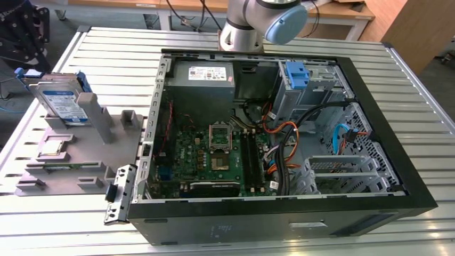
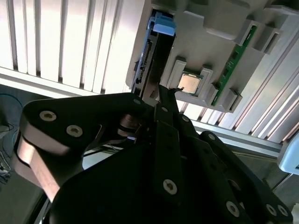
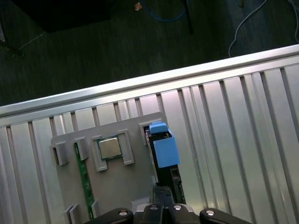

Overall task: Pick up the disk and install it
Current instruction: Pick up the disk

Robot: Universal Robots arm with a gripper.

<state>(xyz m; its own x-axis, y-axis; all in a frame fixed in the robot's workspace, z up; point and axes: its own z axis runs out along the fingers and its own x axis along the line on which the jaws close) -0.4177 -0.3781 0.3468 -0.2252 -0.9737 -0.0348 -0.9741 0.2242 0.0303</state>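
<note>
Gripper [image 2: 162, 92] held over the slatted table [image 3: 233, 121]; we read its jaws as closed together and empty, though the angle is poor; the disk [image 3: 163, 156] stands on edge in the grey holder [image 3: 124, 186], straight ahead of the tips.

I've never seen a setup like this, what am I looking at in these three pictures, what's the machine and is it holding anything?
It is one robot arm with a gripper, working at a slatted metal table. The exterior view comes from a camera off the arm: an open computer case sits in the middle, and at that view's left a grey fixture holds parts. The disk stands on edge in it, with a processor chip beside it. Both wrist views come from cameras riding on the arm, looking past the gripper at the disk's edge and blue rail. The gripper hangs over the disk, which sits in the fixture, not yet picked up.
</note>
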